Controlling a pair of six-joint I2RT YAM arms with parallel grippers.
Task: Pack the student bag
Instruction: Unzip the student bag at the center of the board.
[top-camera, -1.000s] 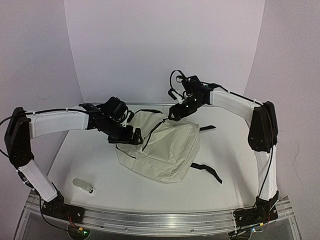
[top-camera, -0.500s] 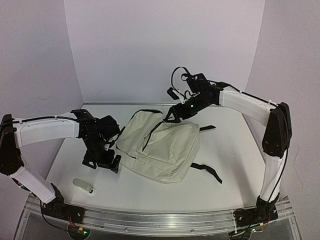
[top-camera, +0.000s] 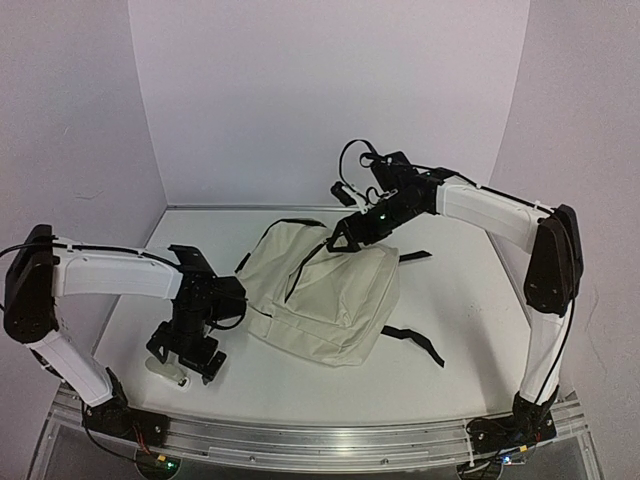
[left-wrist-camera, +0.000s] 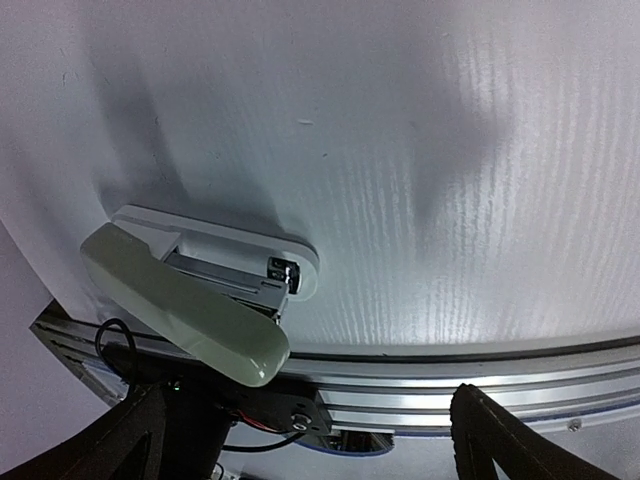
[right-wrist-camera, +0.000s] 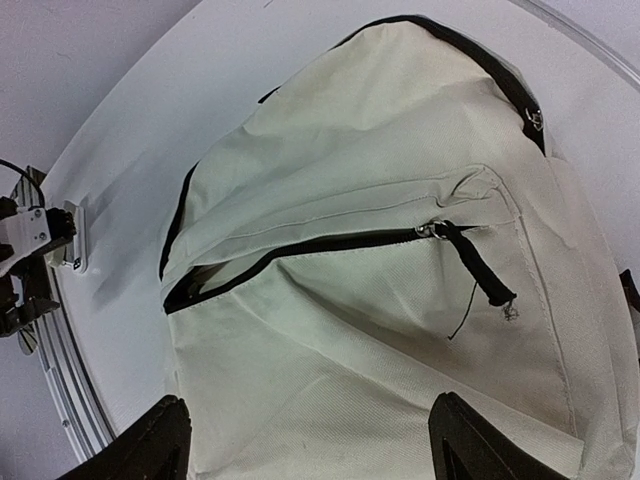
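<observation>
Near the middle of the table lies the student bag, flat with its front face up. Its long axis runs on a slant, the rounded top toward the back wall and my left, the squarer bottom toward the near right. It is cream cloth, soft and creased, edged in black. A black zipper crosses the front, gaping a little at one end, with a black pull tab hanging from the other. Black straps stick out on its right side. My right gripper hangs over the bag's far end, fingers spread, gripping nothing. My left gripper is at the near left edge, well apart from the bag, jaws wide above a pale green stapler, not touching it.
</observation>
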